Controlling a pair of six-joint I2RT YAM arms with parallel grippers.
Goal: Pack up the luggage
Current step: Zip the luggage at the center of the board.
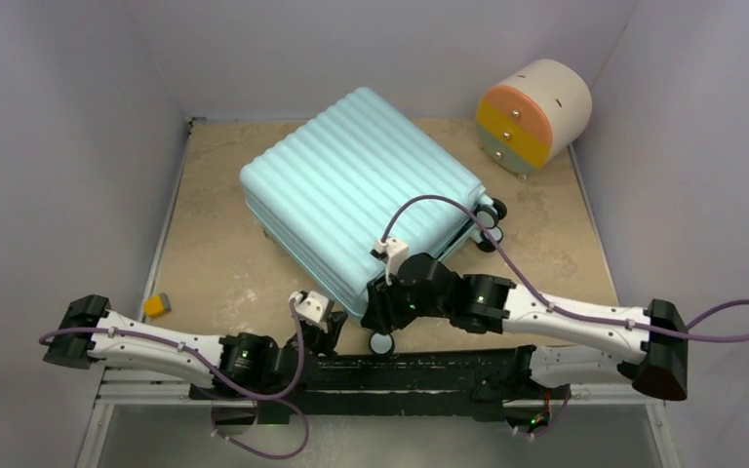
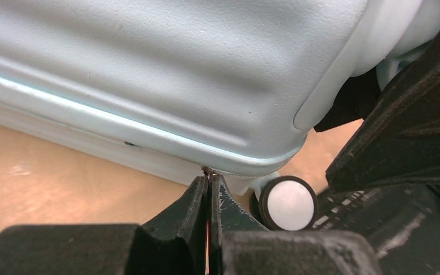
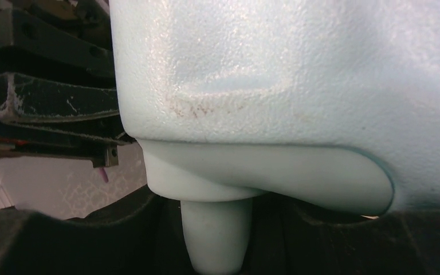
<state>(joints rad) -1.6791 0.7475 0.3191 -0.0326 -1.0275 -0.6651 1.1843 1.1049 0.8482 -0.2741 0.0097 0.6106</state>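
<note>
The luggage (image 1: 361, 185), a pale teal ribbed hard-shell suitcase, lies flat with its shells together on the beige table (image 1: 215, 244). My left gripper (image 1: 330, 327) is at its near corner. In the left wrist view the gripper (image 2: 208, 179) is shut, with its tips at the zip line on a small dark zip pull (image 2: 208, 170), beside a black-and-white wheel (image 2: 289, 203). My right gripper (image 1: 387, 297) is at the same corner. In the right wrist view it (image 3: 215, 246) is closed around the teal wheel stem (image 3: 215, 229) under the shell (image 3: 292, 74).
A round cream drawer unit (image 1: 532, 115) with orange, yellow and green fronts stands at the back right. A small yellow and grey block (image 1: 158, 305) lies at the near left. Grey walls close in the table on three sides.
</note>
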